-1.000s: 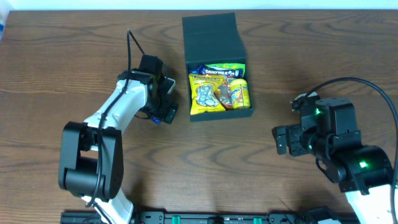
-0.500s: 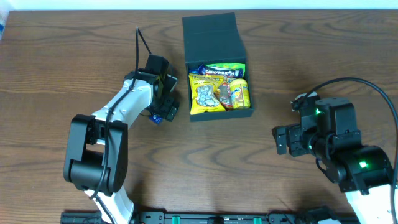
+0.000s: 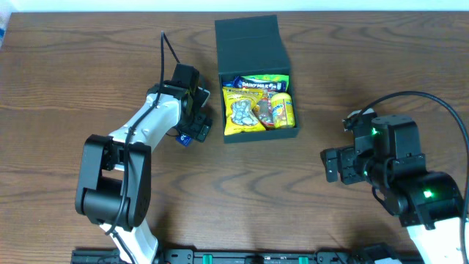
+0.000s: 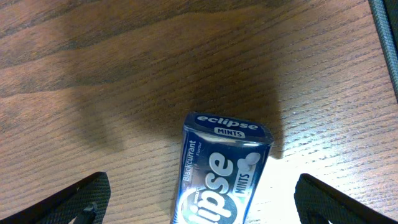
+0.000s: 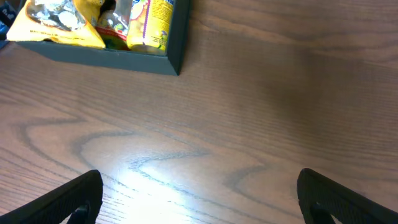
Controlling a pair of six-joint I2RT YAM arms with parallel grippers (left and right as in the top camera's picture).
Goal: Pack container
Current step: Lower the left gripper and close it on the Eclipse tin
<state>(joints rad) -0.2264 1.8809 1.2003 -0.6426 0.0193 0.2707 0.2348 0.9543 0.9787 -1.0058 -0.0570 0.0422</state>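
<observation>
The left tool (image 4: 199, 202) hangs low over the table (image 4: 93, 68) with its two fingers spread wide. Between them, untouched on either side, lies a dark blue mint box (image 4: 224, 174). Its top face reads "eclipse MINTS" with "Blackcurrant" down one edge, and the end flap repeats "eclipse MINTS". The box's long axis runs straight away from the wrist camera.

The right tool (image 5: 202, 199) is also spread open, over bare wood near the right edge and well apart from everything else.

Farther back, at the middle of the table, the dark green-black container (image 3: 260, 138) stands with its mouth facing up. Its flap lid (image 3: 248, 40) is thrown back toward the far edge, so box and lid together stretch near to far. Inside, a bar marked "DAIRY MILK" (image 3: 255, 84) lies across the far side, with a yellow snack packet (image 3: 242, 111) and a yellow tube (image 3: 283, 108) nearer; their print is too small to read. The mint box lies just left of the container.
</observation>
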